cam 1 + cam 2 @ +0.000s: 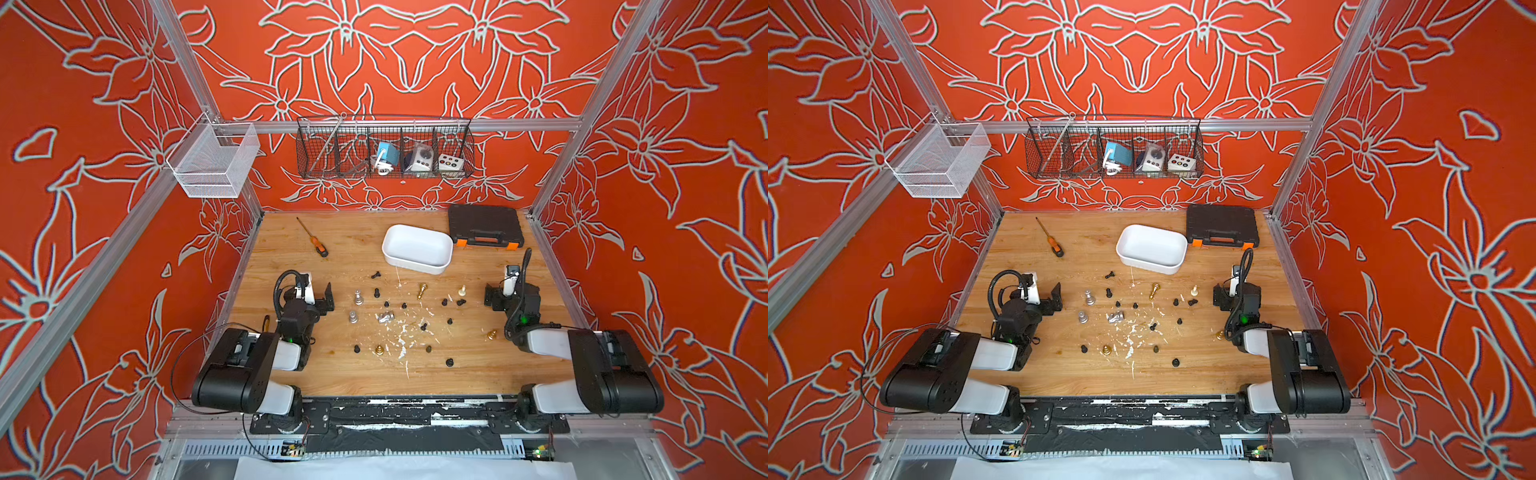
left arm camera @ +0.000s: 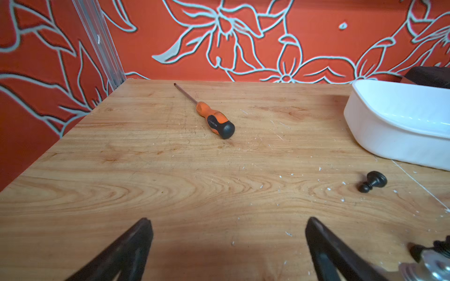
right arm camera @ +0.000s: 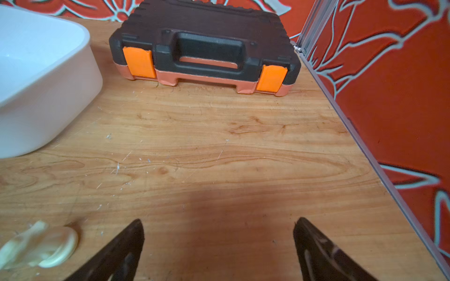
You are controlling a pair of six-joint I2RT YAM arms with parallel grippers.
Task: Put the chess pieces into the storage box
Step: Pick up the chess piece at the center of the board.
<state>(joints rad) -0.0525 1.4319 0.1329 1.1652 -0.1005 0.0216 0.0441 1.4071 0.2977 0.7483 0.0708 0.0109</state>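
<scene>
Both my arms folded low over bench (image 1: 291,374), elbows back. My left gripper (image 2: 229,223) spread wide, holding nothing; my right gripper (image 3: 219,223) likewise. Chess pieces (image 1: 422,289) scattered between grippers; storage box (image 1: 411,265) ahead of both. Cream piece (image 3: 39,245) beside right gripper blurred; silver piece (image 2: 433,265) beside left gripper cut off.

- My left wrist camera rides low, just behind the left pincer (image 2: 229,221), and faces forward past its tips, close over the surface (image 2: 170,170), with the screwdriver (image 2: 214,120) ahead.
- My right wrist camera sits likewise behind the right pincer (image 3: 219,220), with the toolcase (image 3: 204,22) ahead.
- Both wrist views share the storage box (image 2: 389,146), ahead of and between the pincers.
- In both top views I look steeply down from high behind both pincers, over the whole surface.
</scene>
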